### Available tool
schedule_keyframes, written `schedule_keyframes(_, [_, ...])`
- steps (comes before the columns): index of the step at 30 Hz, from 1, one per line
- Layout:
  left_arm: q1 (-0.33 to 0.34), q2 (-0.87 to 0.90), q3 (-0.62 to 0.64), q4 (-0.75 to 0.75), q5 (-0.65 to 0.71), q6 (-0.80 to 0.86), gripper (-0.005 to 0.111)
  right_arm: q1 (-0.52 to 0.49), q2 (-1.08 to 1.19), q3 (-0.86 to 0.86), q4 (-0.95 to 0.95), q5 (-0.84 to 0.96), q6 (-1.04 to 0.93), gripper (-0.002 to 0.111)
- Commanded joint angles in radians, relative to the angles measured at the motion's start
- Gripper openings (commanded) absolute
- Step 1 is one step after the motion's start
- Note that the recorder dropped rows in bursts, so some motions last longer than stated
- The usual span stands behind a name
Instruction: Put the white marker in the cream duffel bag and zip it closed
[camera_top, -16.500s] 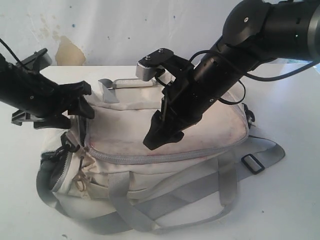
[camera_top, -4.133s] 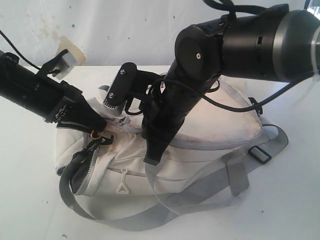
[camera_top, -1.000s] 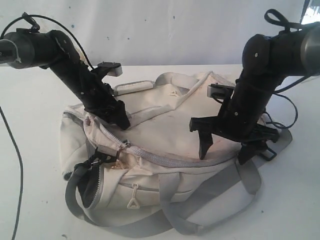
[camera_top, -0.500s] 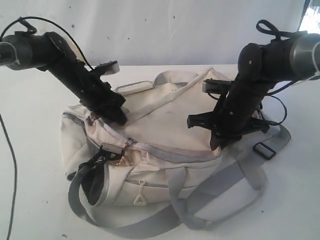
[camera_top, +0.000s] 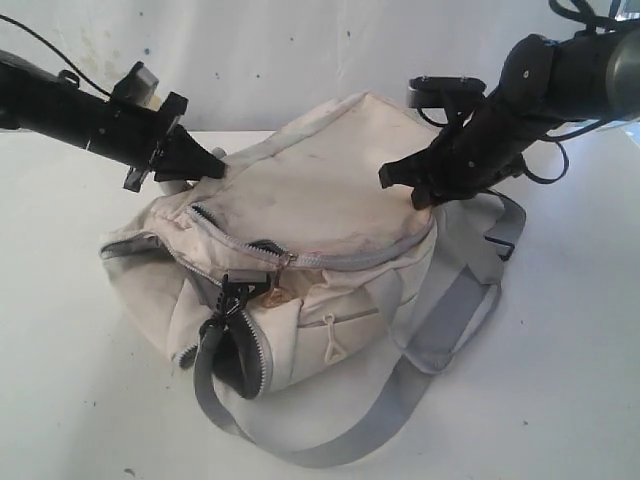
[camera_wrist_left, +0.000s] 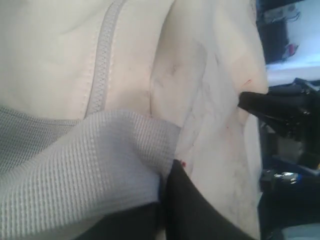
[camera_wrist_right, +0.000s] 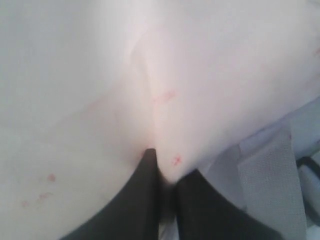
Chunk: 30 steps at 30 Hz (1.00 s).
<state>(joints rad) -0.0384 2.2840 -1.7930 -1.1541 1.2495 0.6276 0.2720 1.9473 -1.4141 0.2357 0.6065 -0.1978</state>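
Cream cloth, soft and slumping, the cream duffel bag (camera_top: 300, 200) on the desk (camera_top: 560, 390) will sag wherever unheld, so webbing and seams look the surest holds; the left claw (camera_top: 208, 167) pinches its strap end, the right claw (camera_top: 424, 194) a cloth fold; the white marker is unseen.

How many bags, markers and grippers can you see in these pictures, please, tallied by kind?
cream duffel bag: 1
grippers: 2 (left gripper, right gripper, each pinching the bag)
white marker: 0 in view
Total: 3
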Motion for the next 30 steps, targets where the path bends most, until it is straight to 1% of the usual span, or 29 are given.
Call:
schedule_keyframes(1, [0.068, -0.047, 0.089, -0.104, -0.028, -0.058, 0.000, -0.026, -0.001, -0.004, -0.097, -0.099, -0.072, 0.000])
schedule_keyframes(7, [0.127, -0.096, 0.252, -0.135, -0.028, -0.073, 0.000, -0.026, -0.001, -0.004, -0.118, -0.185, -0.093, 0.000])
schedule_keyframes(11, [0.143, -0.132, 0.379, -0.163, -0.028, -0.046, 0.000, -0.026, -0.001, -0.004, -0.118, -0.193, -0.093, 0.000])
schedule_keyframes(13, [0.151, -0.149, 0.441, -0.208, -0.028, -0.032, 0.000, -0.026, -0.001, -0.004, -0.116, -0.176, -0.093, 0.000])
schedule_keyframes(14, [0.155, -0.156, 0.471, -0.257, -0.028, 0.003, 0.000, -0.026, -0.001, -0.004, -0.116, -0.162, -0.093, 0.001])
schedule_keyframes(16, [0.168, -0.168, 0.515, -0.357, -0.028, 0.062, 0.000, -0.026, -0.001, -0.004, -0.102, -0.135, -0.086, 0.008])
schedule_keyframes(18, [0.176, -0.176, 0.543, -0.432, -0.028, 0.068, 0.000, -0.026, -0.003, -0.004, -0.064, -0.089, -0.084, 0.023])
schedule_keyframes(19, [0.176, -0.176, 0.547, -0.441, -0.028, 0.086, 0.000, -0.026, -0.005, -0.007, -0.038, -0.067, -0.082, 0.033])
schedule_keyframes(22, [0.176, -0.176, 0.547, -0.433, -0.028, 0.136, 0.000, -0.024, -0.029, -0.010, 0.020, -0.042, -0.082, 0.058])
schedule_keyframes(23, [0.176, -0.176, 0.547, -0.433, -0.028, 0.148, 0.000, -0.022, -0.039, -0.010, 0.033, -0.041, -0.082, 0.063])
schedule_keyframes(24, [0.176, -0.176, 0.546, -0.433, -0.028, 0.165, 0.000, -0.017, -0.052, -0.010, 0.049, -0.039, -0.086, 0.067])
schedule_keyframes(26, [0.176, -0.178, 0.529, -0.405, -0.028, 0.220, 0.004, -0.012, -0.076, -0.010, 0.069, -0.036, -0.088, 0.068])
schedule_keyframes(27, [0.174, -0.178, 0.516, -0.373, -0.028, 0.233, 0.007, -0.011, -0.091, -0.010, 0.082, -0.027, -0.088, 0.068])
schedule_keyframes(28, [0.172, -0.178, 0.496, -0.340, -0.028, 0.234, 0.013, -0.009, -0.106, -0.010, 0.096, -0.010, -0.088, 0.068])
schedule_keyframes(30, [0.165, -0.178, 0.468, -0.312, -0.028, 0.232, 0.021, -0.009, -0.135, -0.010, 0.113, 0.047, -0.078, 0.068])
